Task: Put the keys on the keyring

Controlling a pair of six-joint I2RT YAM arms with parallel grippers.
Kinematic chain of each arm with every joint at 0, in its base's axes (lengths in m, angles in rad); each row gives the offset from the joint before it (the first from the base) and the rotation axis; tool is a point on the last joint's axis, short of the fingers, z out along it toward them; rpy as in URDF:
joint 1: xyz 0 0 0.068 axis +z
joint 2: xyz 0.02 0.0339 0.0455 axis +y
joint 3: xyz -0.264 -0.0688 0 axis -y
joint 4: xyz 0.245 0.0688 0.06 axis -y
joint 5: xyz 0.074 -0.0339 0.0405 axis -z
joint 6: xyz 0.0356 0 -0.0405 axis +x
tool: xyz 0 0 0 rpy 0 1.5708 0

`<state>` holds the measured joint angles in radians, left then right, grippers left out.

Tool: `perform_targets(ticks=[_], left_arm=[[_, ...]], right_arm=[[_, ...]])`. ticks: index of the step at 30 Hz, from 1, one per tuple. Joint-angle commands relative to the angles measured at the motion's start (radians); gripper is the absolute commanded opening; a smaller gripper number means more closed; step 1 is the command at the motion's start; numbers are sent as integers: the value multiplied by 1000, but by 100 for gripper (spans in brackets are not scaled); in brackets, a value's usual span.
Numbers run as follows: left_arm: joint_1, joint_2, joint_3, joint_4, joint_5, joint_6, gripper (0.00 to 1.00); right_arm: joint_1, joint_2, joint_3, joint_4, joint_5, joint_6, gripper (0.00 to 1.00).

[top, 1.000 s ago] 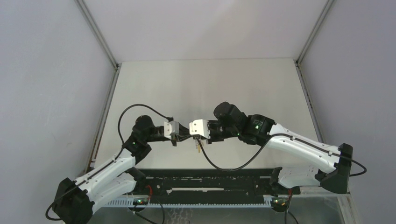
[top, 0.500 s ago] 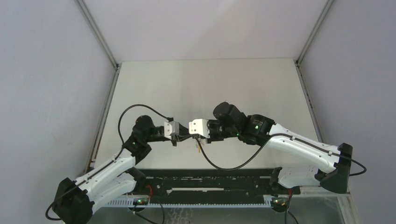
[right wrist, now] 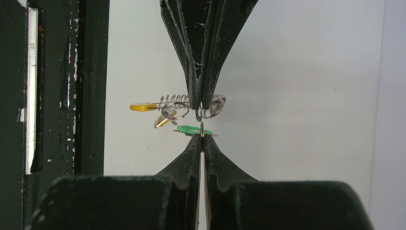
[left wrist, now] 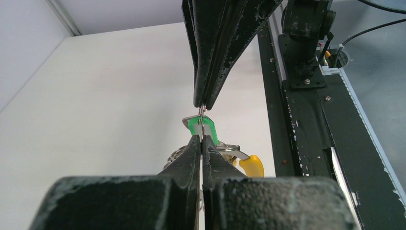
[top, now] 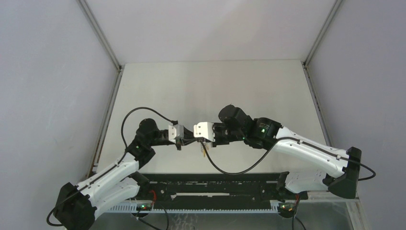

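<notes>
Facing tip to tip, the left tool (left wrist: 201, 138) clamps the keyring (right wrist: 216, 105); the right tool (right wrist: 202, 138) pinches a thin bit of metal.

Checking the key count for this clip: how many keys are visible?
2. The green key hangs near the right tool; the yellow key hangs beside the keyring held by the left tool. Others may be hidden.

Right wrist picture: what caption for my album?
Right claw pinches a thin bit of metal, left claw grips the keyring, yellow key beside it.
</notes>
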<state>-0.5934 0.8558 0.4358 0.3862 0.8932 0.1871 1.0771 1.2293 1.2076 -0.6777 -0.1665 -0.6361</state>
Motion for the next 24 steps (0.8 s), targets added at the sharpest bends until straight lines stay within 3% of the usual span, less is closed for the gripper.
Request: perform_targets(ticks=[1, 24], left_arm=[[-4, -22, 53, 32, -12, 14, 0], [-5, -32, 43, 36, -41, 15, 0]], right_arm=[[11, -22, 46, 26, -9, 14, 0], [13, -14, 65, 14, -33, 33, 0]])
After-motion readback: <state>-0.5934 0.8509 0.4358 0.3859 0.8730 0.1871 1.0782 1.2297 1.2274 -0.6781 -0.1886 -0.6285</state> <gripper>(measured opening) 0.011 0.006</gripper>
